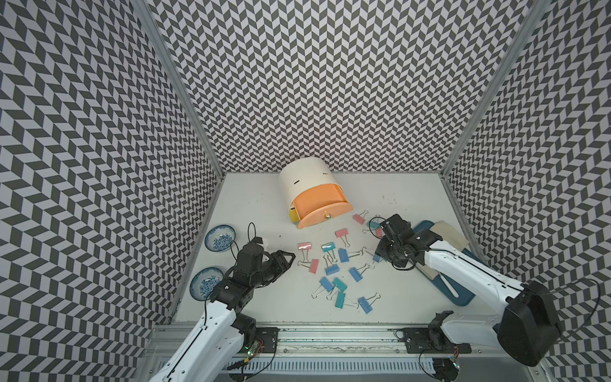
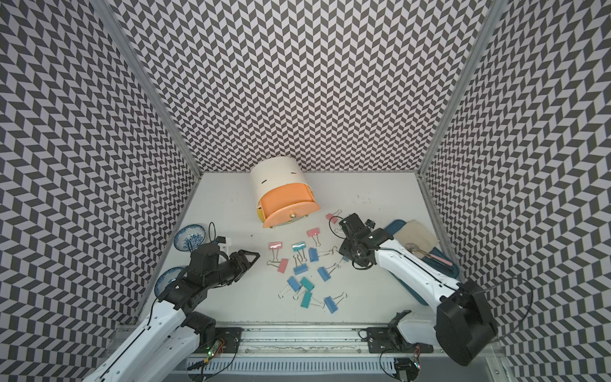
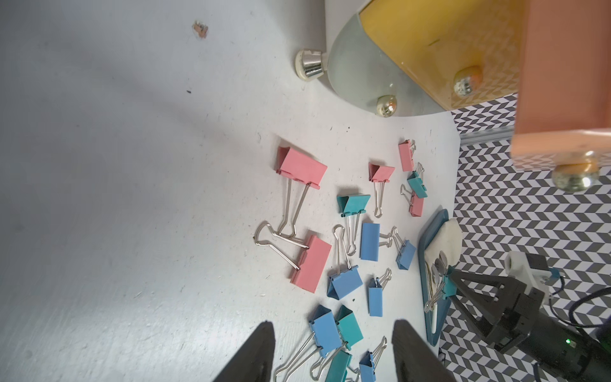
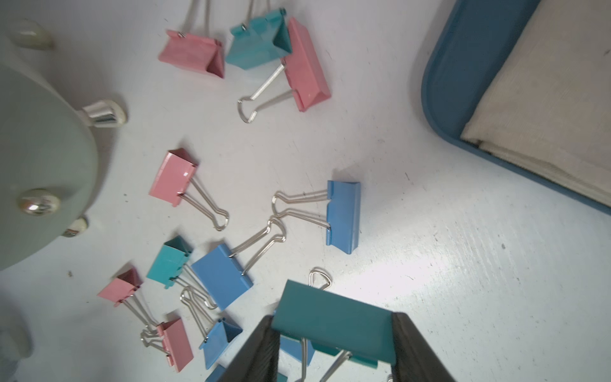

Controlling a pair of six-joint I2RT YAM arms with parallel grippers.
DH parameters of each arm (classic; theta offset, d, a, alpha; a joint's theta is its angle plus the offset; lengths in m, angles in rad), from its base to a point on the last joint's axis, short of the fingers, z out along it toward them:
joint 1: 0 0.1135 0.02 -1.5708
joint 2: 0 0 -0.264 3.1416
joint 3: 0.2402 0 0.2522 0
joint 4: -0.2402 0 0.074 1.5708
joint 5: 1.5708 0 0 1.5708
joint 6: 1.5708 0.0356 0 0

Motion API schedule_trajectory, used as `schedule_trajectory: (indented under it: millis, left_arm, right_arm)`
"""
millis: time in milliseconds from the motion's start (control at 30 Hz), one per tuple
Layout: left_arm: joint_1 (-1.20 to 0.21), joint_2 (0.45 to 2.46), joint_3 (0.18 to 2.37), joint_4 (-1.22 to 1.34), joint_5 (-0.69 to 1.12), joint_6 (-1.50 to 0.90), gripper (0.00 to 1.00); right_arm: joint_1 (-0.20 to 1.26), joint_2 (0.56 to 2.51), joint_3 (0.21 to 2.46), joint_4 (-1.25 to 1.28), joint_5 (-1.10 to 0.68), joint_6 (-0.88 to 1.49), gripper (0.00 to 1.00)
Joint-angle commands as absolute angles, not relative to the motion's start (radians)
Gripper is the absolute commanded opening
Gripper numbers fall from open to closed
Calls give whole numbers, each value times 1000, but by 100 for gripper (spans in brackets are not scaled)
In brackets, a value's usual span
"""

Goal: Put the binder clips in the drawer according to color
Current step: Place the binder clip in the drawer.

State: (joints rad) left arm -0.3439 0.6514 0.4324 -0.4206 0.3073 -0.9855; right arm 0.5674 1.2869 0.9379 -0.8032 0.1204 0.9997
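Observation:
Binder clips lie scattered mid-table, among them a pink one, a teal one and a blue one. My right gripper points down, raised above the table, and is shut on a teal binder clip across its body. The clip's wire handles hang below it. In both top views the wrist hides those fingertips. My left gripper stands open and empty, just left of the pile. The white drawer unit has its orange top drawer pulled out. The yellow drawer under it is pushed in.
Two blue-patterned bowls sit by the left wall, behind my left arm. A blue tray holding a beige cloth and cutlery lies along the right wall, under my right arm. Patterned walls close three sides.

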Motion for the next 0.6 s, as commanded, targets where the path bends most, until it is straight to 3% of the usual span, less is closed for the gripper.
schedule_trajectory:
  millis: [0,567]
  left_arm:
    - [-337,663,489,-429,291,-973,61]
    - [-336,698,765,-553,230,-931,61]
  right_arm:
    - [574,1243,1006,-826,191,945,40]
    - [574,1309,1416,-827,296,755,39]
